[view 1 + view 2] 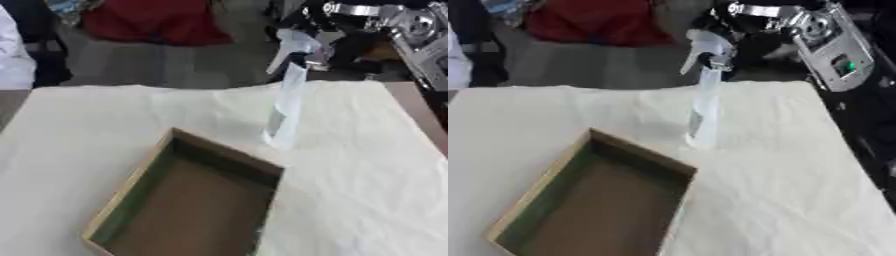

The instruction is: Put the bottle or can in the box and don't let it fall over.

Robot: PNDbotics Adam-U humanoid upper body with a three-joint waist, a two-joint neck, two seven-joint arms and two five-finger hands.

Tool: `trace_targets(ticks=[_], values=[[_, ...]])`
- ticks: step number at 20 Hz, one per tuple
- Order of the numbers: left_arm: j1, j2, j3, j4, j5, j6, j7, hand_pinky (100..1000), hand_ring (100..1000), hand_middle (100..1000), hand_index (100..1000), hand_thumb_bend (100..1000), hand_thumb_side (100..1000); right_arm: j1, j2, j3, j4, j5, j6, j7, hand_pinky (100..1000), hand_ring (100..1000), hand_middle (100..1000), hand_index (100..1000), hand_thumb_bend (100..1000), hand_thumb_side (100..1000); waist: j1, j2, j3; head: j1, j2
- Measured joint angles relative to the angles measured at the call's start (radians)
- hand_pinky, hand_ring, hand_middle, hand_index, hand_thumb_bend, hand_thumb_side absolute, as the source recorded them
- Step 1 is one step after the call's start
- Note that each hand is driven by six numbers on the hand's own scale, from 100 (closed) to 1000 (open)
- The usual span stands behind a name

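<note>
A tall, slim, clear plastic spray bottle (703,112) with a white trigger head stands upright on the cream cloth-covered table (367,190), just beyond the far right corner of the open brown cardboard box (188,200), outside it. The robot's right hand (750,37), black with silver joints, comes in from the upper right and is at the bottle's trigger head, its fingers open at the top, not yet closed on it. The box lies low and empty, its inner left wall greenish.
</note>
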Motion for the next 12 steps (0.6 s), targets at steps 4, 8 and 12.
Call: trace_targets(ticks=[4, 8, 12], values=[[0.000, 0.000, 0.000, 0.000, 0.000, 0.000, 0.001, 883, 827, 768, 861, 338, 696, 0.001, 0.000, 0.001, 0.000, 0.000, 0.001, 0.001, 891, 898, 865, 888, 241, 257, 0.001, 0.005, 0.000, -0.001, 0.000], [0.001, 0.000, 0.000, 0.000, 0.001, -0.001, 0.002, 883, 826, 768, 861, 336, 700, 0.001, 0.000, 0.001, 0.000, 0.000, 0.001, -0.006, 887, 888, 850, 874, 235, 236, 0.001, 0.008, 0.001, -0.005, -0.001], [0.001, 0.000, 0.000, -0.001, 0.001, 0.000, 0.003, 883, 826, 766, 860, 334, 701, 0.002, 0.000, 0.001, 0.000, 0.002, 0.003, -0.020, 884, 882, 844, 870, 231, 218, 0.001, 0.013, 0.002, -0.008, -0.009]])
